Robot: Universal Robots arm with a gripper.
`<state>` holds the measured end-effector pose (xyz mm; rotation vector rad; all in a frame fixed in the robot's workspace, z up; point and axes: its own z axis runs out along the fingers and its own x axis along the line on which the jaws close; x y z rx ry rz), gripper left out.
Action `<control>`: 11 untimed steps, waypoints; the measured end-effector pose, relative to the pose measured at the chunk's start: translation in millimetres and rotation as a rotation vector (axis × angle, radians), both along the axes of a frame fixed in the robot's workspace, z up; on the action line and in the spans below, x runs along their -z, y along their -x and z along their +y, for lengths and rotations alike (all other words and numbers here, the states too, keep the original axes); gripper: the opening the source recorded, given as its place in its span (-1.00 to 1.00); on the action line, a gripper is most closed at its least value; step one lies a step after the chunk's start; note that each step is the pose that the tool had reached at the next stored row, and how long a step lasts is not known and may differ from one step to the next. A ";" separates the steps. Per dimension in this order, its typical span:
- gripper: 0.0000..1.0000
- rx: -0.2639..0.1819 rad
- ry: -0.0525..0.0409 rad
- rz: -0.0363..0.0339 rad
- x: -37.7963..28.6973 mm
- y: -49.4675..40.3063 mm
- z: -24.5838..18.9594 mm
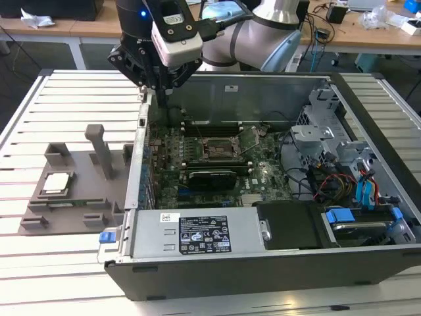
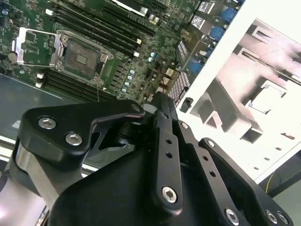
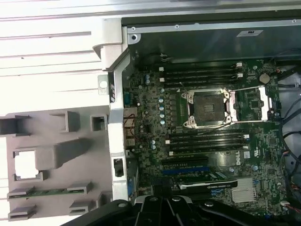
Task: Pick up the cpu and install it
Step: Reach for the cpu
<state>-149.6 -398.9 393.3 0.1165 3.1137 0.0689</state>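
The cpu (image 1: 56, 183), a silvery square chip, lies in a recess of the grey fixture plate (image 1: 72, 217) at the exterior view's left, outside the computer case. It also shows in the first wrist view as the cpu (image 3: 26, 165) and in the second wrist view as the cpu (image 2: 269, 96). The dark socket (image 1: 217, 150) on the motherboard stands with its metal frame swung open and nothing in it, as both wrist views show: socket (image 3: 207, 107), socket (image 2: 82, 59). My gripper (image 1: 160, 92) hangs above the case's wall between plate and board, well apart from the cpu. The gripper (image 2: 159, 101) is shut on nothing.
The open computer case (image 1: 263, 263) holds the green motherboard, memory sticks (image 3: 202, 75), a power supply (image 1: 197, 234), cables and drive bays (image 1: 355, 171). An upright grey post (image 1: 99, 148) rises from the fixture plate. A white slatted table (image 1: 72, 92) carries everything.
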 end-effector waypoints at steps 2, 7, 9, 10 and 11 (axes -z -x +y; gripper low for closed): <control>-0.79 0.000 0.0000 0.0000 0.0 3.5 0.0; -0.79 0.000 0.0000 0.0000 0.0 18.2 0.0; -0.79 0.000 0.0000 0.0000 0.0 21.6 0.0; -0.79 0.000 0.0000 0.0000 0.1 22.7 0.0; -0.79 0.000 0.0000 0.0000 0.1 24.7 0.0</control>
